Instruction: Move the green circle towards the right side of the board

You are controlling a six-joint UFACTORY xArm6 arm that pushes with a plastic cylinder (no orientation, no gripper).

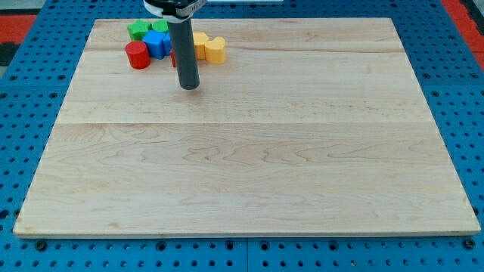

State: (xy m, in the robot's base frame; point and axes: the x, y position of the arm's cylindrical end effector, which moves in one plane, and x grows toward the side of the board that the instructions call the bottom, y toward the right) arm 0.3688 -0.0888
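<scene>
A cluster of blocks sits near the board's top left. A green block (138, 30), lobed in outline, is at the cluster's left; a second green block (159, 27) peeks out beside it and which one is the circle I cannot tell. A red cylinder (138, 55) is below them, with a blue block (158, 43) to its right. A yellow block (215, 50) and another yellow piece (200, 39) lie right of the rod. A red sliver (173, 57) shows behind the rod. My tip (189, 87) rests on the board just below the cluster, apart from the green blocks.
The wooden board (249, 151) lies on a blue pegboard table (23, 113). The arm's rod (175, 7) hangs in front of the cluster and hides part of it.
</scene>
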